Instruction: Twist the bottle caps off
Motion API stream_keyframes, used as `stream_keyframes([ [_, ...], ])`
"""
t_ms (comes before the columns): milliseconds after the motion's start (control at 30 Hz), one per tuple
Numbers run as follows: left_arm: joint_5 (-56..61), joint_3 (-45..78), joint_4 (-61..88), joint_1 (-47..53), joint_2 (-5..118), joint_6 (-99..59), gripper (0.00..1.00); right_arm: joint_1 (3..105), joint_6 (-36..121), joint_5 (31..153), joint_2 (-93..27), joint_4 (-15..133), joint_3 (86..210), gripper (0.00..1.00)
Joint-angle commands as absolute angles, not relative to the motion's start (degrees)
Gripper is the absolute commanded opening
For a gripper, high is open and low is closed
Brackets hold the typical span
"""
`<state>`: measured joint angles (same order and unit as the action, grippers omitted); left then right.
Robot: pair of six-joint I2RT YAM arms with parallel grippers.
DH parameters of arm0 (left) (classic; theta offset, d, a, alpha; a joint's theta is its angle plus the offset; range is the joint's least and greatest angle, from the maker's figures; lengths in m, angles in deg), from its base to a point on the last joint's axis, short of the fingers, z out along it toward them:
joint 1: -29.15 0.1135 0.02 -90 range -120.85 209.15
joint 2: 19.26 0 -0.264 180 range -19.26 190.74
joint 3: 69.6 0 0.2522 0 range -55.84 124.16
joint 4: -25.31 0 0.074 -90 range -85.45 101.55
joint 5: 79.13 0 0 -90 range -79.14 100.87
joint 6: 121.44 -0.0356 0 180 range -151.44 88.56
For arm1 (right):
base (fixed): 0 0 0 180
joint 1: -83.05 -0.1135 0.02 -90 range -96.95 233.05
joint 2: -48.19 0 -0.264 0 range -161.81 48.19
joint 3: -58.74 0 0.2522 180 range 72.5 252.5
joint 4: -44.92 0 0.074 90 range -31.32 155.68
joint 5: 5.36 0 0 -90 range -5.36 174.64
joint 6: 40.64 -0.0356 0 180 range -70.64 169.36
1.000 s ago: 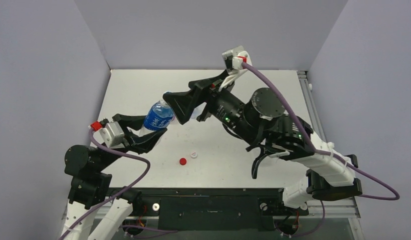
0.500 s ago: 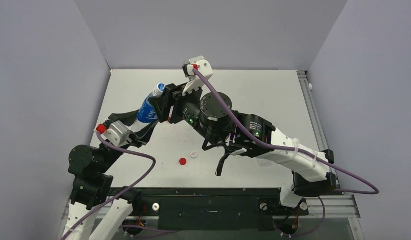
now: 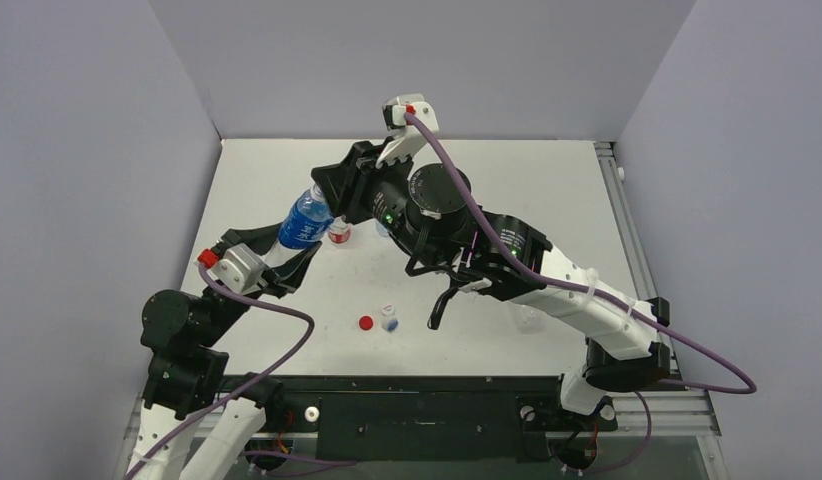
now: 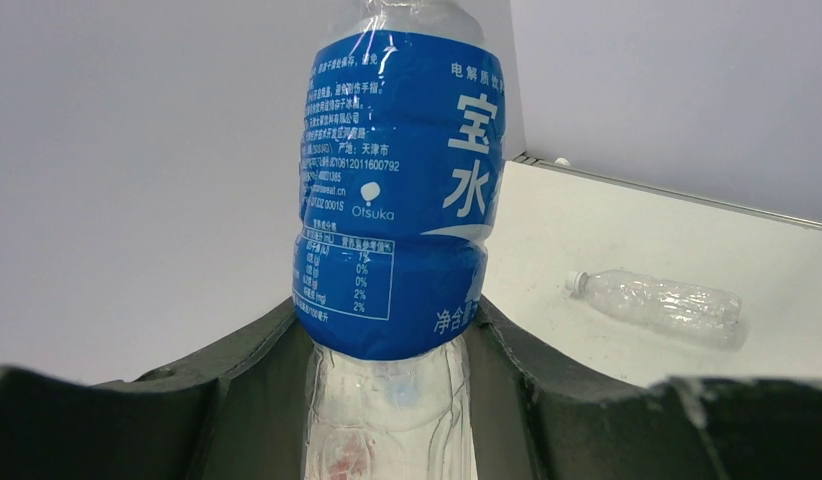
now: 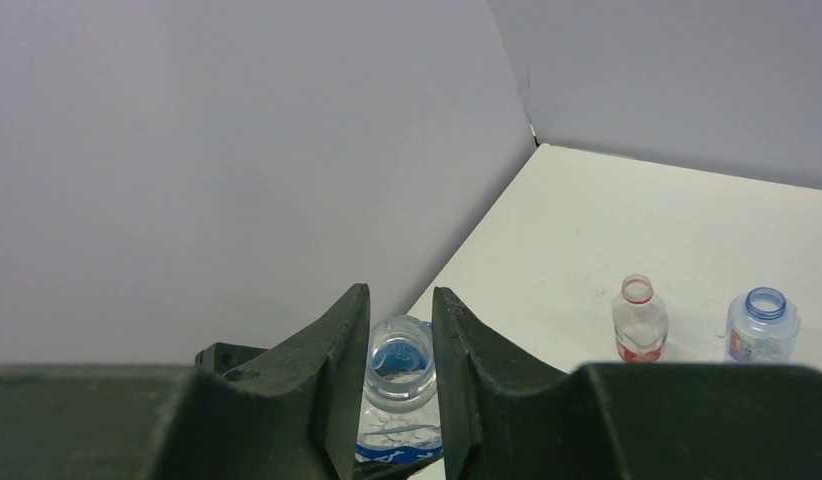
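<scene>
My left gripper [image 3: 290, 252] [image 4: 387, 400] is shut on the clear lower part of the blue-label bottle [image 3: 305, 222] [image 4: 397, 200], which it holds tilted above the table. The bottle's mouth [image 5: 399, 350] is open, with no cap on it. My right gripper [image 3: 325, 186] [image 5: 400, 300] is nearly shut by that bare neck, holding nothing. On the table lie loose bottle caps: a red one [image 3: 365, 323], a white one [image 3: 389, 311] and a blue one [image 3: 389, 325] touching it.
Two uncapped bottles stand upright behind the held one: a red-label one [image 3: 339, 233] [image 5: 639, 320] and a pale-blue one [image 5: 762, 325]. A clear unlabelled bottle [image 4: 657, 303] lies on its side, its white cap [image 4: 577, 282] still on. Grey walls enclose the table.
My right gripper swung left to the bottle's top and closed from wide open to nearly shut. The bottle shifted slightly left. A blue cap now lies beside the white one.
</scene>
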<state>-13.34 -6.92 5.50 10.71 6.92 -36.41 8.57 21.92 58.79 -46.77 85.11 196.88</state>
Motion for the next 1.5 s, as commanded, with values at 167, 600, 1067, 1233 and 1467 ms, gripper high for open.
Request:
stream_keyframes([
  [167, -15.33, -7.02, 6.49, 10.69, 6.96, -34.61, 0.00, 9.02, 21.83, 63.02, -44.97, 82.88, 196.93, 0.00],
  [600, -17.80, -8.20, 7.45, 10.69, 8.14, -29.31, 0.00, 9.80, 22.40, 71.30, -36.87, 77.60, 181.01, 0.47],
  [1067, -18.97, -8.01, 9.70, 10.69, 8.45, -27.36, 0.00, 10.65, 24.60, 62.48, -41.52, 83.83, 183.58, 0.46],
  [1233, -18.93, -8.39, 9.94, 10.69, 8.35, -27.65, 0.00, 10.66, 23.96, 62.33, -42.13, 84.00, 183.31, 0.52],
  [1467, -18.76, -8.38, 10.53, 10.69, 7.84, -27.53, 0.00, 11.37, 22.23, 56.83, -43.14, 87.52, 184.58, 0.65],
])
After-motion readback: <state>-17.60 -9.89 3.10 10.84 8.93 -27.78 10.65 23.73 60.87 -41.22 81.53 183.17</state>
